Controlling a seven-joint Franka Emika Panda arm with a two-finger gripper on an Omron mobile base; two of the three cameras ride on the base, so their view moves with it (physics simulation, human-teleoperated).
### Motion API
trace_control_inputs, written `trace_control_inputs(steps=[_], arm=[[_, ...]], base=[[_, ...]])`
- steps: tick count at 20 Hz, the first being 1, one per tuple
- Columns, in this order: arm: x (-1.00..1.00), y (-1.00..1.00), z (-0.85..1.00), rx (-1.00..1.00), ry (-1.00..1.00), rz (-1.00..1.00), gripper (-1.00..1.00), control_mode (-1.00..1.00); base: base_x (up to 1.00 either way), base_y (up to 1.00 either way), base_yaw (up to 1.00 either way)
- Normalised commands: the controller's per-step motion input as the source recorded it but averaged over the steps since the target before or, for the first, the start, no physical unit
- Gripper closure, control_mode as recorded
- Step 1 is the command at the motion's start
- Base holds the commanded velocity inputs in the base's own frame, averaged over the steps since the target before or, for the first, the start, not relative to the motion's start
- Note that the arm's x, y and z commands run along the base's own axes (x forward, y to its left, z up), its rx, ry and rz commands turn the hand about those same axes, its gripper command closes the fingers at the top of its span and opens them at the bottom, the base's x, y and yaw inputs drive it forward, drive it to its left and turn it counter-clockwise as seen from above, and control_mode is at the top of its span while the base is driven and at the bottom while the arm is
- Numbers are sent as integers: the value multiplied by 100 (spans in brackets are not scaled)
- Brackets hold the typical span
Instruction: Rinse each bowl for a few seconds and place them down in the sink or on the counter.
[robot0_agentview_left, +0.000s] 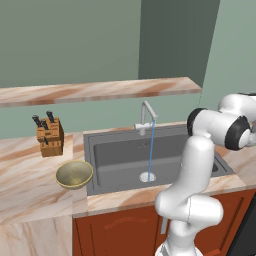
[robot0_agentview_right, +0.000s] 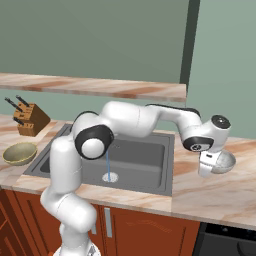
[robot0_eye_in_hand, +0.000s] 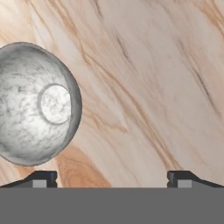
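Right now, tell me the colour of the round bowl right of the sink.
Pale grey bowl, mottled, with a lighter centre; hand view shows it best.

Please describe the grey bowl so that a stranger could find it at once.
Find the dark grey rectangular sink. On the pink-beige marbled counter to its right sits a round pale grey bowl, under the robot's hand. The other bowl is olive-gold, left of the sink.

We are looking at a home kitchen.
We are seeing a dark sink (robot0_agentview_left: 125, 165) set into a marbled counter (robot0_agentview_left: 30, 195) over reddish-brown cabinets (robot0_agentview_left: 115, 232), a faucet (robot0_agentview_left: 146, 117) running water, a knife block (robot0_agentview_left: 49, 135), a marbled shelf (robot0_agentview_left: 95, 91) and bowls (robot0_agentview_left: 74, 174) sitting out.
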Motion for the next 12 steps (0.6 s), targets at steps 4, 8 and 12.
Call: trace_control_inputs(steps=[4, 8, 12], arm=[[18, 0, -16, 0, 0, -13, -100, -100], [25, 0, -10, 0, 0, -10, -100, -100], [23, -5, -11, 0, 0, -7, -100, -100]], base=[[0, 0, 0], [0, 0, 0], [0, 0, 0]])
